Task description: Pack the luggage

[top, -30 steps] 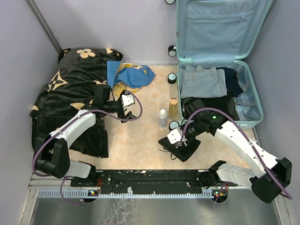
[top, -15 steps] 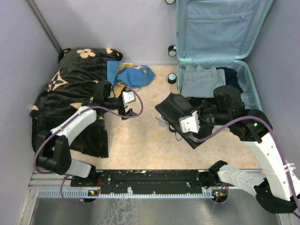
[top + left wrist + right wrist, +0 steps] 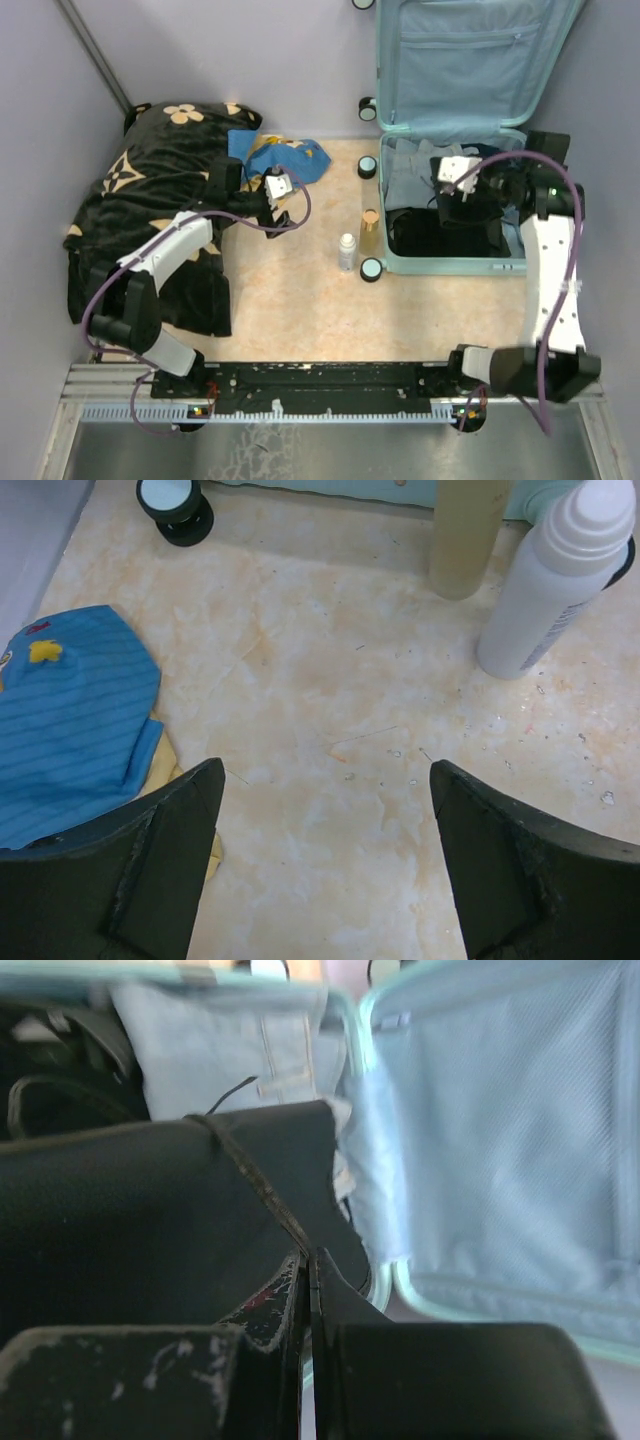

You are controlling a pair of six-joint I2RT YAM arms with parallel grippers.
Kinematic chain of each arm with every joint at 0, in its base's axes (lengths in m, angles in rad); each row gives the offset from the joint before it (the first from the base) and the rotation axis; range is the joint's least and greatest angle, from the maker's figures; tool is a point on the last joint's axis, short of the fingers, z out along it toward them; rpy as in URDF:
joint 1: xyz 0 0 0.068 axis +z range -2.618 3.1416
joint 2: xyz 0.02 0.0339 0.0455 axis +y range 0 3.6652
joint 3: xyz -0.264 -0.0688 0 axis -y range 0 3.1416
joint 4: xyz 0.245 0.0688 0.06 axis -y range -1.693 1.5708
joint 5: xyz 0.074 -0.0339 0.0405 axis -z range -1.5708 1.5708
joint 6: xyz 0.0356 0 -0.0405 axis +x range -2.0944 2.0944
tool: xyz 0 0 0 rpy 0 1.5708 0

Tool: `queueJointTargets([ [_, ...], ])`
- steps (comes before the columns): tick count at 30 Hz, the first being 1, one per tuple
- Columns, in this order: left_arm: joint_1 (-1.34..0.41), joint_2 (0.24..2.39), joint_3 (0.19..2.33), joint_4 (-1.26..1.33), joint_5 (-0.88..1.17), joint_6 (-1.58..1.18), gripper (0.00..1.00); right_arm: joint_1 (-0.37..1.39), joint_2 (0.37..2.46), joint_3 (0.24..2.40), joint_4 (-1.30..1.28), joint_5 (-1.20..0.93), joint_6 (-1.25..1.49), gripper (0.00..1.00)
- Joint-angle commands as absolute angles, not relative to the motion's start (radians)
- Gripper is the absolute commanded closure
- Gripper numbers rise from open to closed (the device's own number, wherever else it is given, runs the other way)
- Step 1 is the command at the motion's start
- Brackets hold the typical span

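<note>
The pale mint-blue luggage [image 3: 450, 266] lies open at the back right, its lid [image 3: 470, 60] propped up. Folded grey and dark clothes [image 3: 425, 175] lie in its base. My right gripper [image 3: 452, 200] hangs over the base, shut on a flat black pouch [image 3: 470, 218]. In the right wrist view the shut gripper [image 3: 310, 1255] pinches the pouch's [image 3: 150, 1200] edge, with the lining [image 3: 500, 1130] behind. My left gripper [image 3: 284, 210] is open and empty above the floor, beside a blue cloth [image 3: 285, 160]. The left wrist view shows the gripper [image 3: 325, 770] and the cloth [image 3: 70, 720].
A black blanket with tan flowers [image 3: 150, 190] fills the left side. A white bottle [image 3: 347, 250] and an amber bottle [image 3: 370, 230] stand by the luggage's left wall, near its wheels [image 3: 371, 267]. Both bottles show in the left wrist view, white [image 3: 555, 580] and amber [image 3: 465, 535].
My right arm lifted the black pouch from the floor and carried it right and back over the luggage base. My left gripper moved slightly farther back, toward the blue cloth.
</note>
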State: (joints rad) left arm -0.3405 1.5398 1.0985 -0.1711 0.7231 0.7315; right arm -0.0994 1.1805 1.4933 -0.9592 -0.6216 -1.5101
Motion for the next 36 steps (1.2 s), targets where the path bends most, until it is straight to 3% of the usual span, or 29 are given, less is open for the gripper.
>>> queueJointTargets([
  [1,-0.341,1.565,1.145,-0.125,0.706,0.692,0.11,-0.283,1.324,1.53,-0.859,-0.782,-1.657,1.0],
  [10,-0.34,1.606,1.158,-0.096,0.696,0.692,0.11,-0.505,1.704,1.658,-0.834,-0.865,-1.878,1.0],
  [21,-0.339,1.621,1.165,-0.098,0.673,0.691,0.11,-0.562,1.805,1.396,-0.752,-0.722,-2.236,1.0],
  [29,-0.34,1.613,1.177,-0.14,0.669,0.723,0.11,-0.663,1.927,1.484,-0.766,-0.647,-2.356,1.0],
  [31,-0.339,1.619,1.187,-0.146,0.673,0.723,0.11,-0.663,1.938,1.511,-0.77,-0.652,-2.348,0.88],
  [34,-0.34,1.629,1.203,-0.152,0.677,0.72,0.11,-0.651,1.909,1.514,-0.762,-0.714,-2.277,0.38],
  [36,-0.34,1.633,1.211,-0.153,0.686,0.714,0.11,-0.637,1.872,1.507,-0.763,-0.752,-2.21,0.25],
])
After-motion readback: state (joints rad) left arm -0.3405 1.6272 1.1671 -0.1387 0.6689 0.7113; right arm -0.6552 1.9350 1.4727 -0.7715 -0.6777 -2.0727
